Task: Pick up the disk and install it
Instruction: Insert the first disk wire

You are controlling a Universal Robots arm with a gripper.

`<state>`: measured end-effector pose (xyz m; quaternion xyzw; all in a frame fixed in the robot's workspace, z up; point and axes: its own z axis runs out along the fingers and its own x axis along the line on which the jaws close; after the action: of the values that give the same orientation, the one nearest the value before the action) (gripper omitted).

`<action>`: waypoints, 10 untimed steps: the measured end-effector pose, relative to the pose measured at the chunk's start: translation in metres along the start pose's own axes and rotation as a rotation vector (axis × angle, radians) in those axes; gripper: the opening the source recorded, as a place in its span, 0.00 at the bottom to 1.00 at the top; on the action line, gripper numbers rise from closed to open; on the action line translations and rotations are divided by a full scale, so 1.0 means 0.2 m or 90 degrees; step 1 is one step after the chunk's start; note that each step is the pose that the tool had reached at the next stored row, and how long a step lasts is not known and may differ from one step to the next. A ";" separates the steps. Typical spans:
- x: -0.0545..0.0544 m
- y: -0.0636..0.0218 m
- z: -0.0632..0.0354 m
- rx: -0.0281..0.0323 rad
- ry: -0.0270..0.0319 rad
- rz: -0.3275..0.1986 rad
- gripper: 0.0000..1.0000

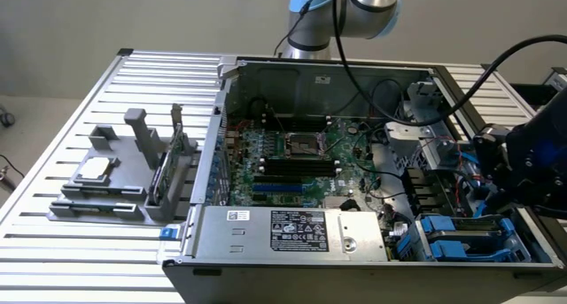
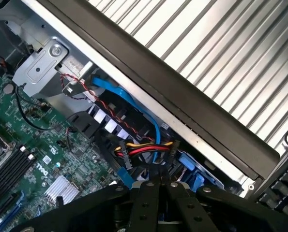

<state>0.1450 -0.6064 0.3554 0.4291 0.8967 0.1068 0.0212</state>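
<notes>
The disk [image 1: 463,226], grey metal in a blue plastic frame, sits in the drive bay of the open computer case [image 1: 293,72], just below the gripper [image 2: 156,183]. The gripper's black perforated fingers are pressed together and grip nothing. Just past their tips run a smooth blue flat cable [image 2: 134,103] and red-yellow wires [image 2: 144,146]. Beyond the case wall is the ribbed metal table [image 2: 221,48].

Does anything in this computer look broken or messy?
Nothing stands out. The open grey metal computer case sits straight on the slatted metal table, and the red, yellow and black wires lie inside it, none visibly torn.
</notes>
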 end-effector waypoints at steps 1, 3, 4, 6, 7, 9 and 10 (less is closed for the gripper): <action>0.00 0.000 0.001 -0.0006 -0.0005 0.006 0.11; 0.00 -0.001 0.002 -0.0016 -0.0016 0.019 0.11; 0.00 -0.001 0.002 -0.0020 -0.0022 0.026 0.11; 0.00 -0.002 0.003 -0.0024 -0.0032 0.038 0.11; 0.00 -0.003 0.005 -0.0026 -0.0033 0.043 0.11; -0.01 -0.006 0.006 -0.0030 -0.0034 0.053 0.11; -0.01 -0.009 0.008 -0.0035 -0.0031 0.057 0.11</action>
<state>0.1450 -0.6086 0.3535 0.4687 0.8764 0.1090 0.0198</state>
